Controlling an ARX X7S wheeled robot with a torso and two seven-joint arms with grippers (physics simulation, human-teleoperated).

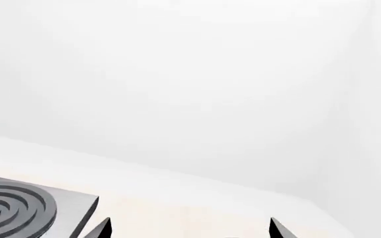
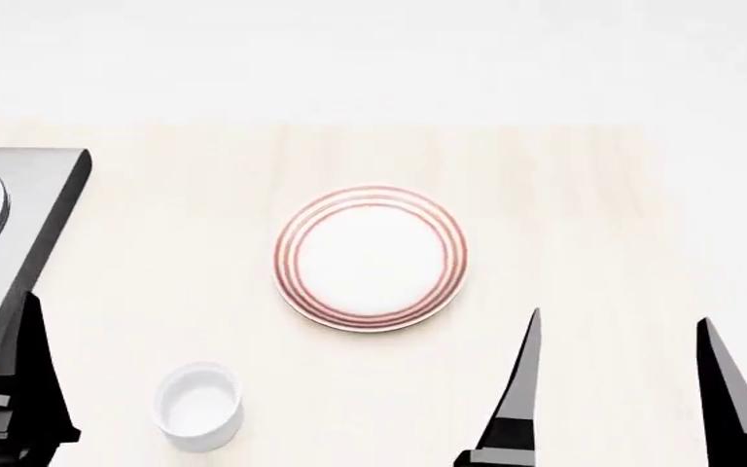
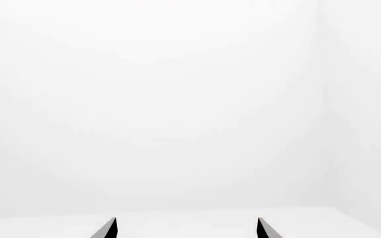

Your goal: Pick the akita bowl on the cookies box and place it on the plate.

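Note:
The akita bowl and the cookies box are out of view in all three frames. The plate (image 2: 371, 258), white with thin red rings, lies flat in the middle of the pale wooden table (image 2: 582, 214) in the head view. My right gripper (image 2: 621, 319) hangs open near the table's front, to the right of the plate, with nothing between its dark fingers. In the left wrist view my left gripper (image 1: 190, 222) is also open and empty. One of its fingers (image 2: 30, 370) shows at the head view's left edge, beside the stove.
A grey stove top (image 2: 11, 233) with a dark coil burner (image 1: 8, 208) fills the table's left side. A small plain white cup (image 2: 198, 404) stands at the front left, between the left finger and the plate. White walls lie behind the table.

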